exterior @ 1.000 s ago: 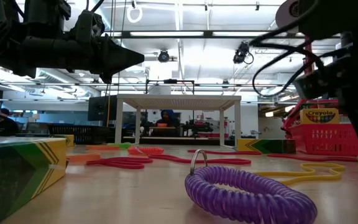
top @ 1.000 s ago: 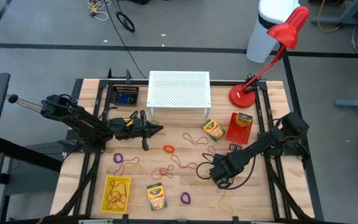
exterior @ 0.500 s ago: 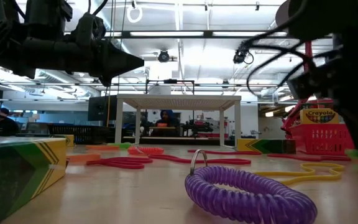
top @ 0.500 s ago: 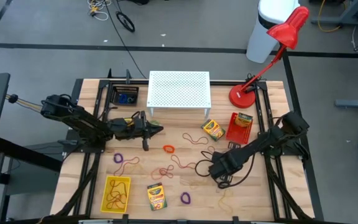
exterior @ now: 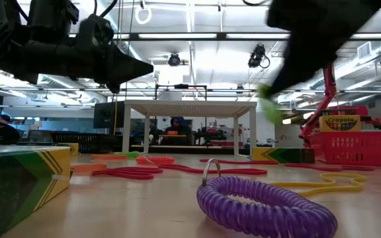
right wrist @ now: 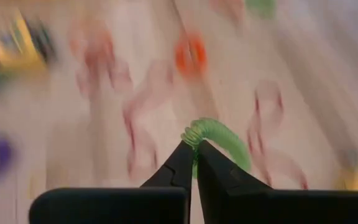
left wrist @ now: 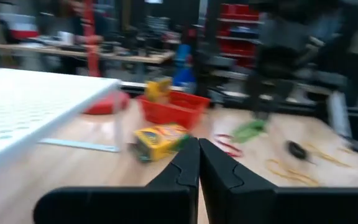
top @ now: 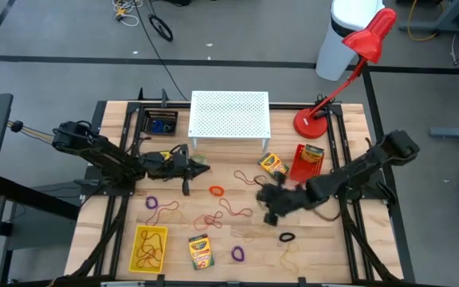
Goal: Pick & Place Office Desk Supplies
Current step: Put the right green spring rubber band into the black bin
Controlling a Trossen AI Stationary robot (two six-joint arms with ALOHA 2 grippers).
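My right gripper (top: pixel 268 199) hangs above the middle of the table, shut on a green coiled elastic loop (right wrist: pixel 219 138), which also shows as a green blur in the low view (exterior: pixel 268 109). My left gripper (top: pixel 202 167) is shut on nothing and hovers level in front of the white stand. On the wood lie a black loop (top: pixel 287 237), an orange loop (top: pixel 216 190), two purple loops (top: pixel 237 253) (top: pixel 151 202) and thin reddish rubber bands (top: pixel 231 209). Crayon boxes lie flat on the table (top: pixel 273 165) (top: pixel 200 251). My right gripper pinches the green loop's coil at one spot on its ring (right wrist: pixel 194 135) between the two fingertips. The loop is lifted clear of the table and hangs beyond the fingers (left wrist: pixel 248 130).
A white perforated stand (top: pixel 229 114) sits at the far middle and a red lamp (top: pixel 313 121) at the far right. A red basket (top: pixel 307 166) holds a crayon box. A yellow tray (top: pixel 149 247) with rubber bands sits at the near left.
My right gripper has risen from the table and swung left and slightly toward the far edge, carrying the green loop up off the wood. The black loop on the table where the gripper was has come into sight.
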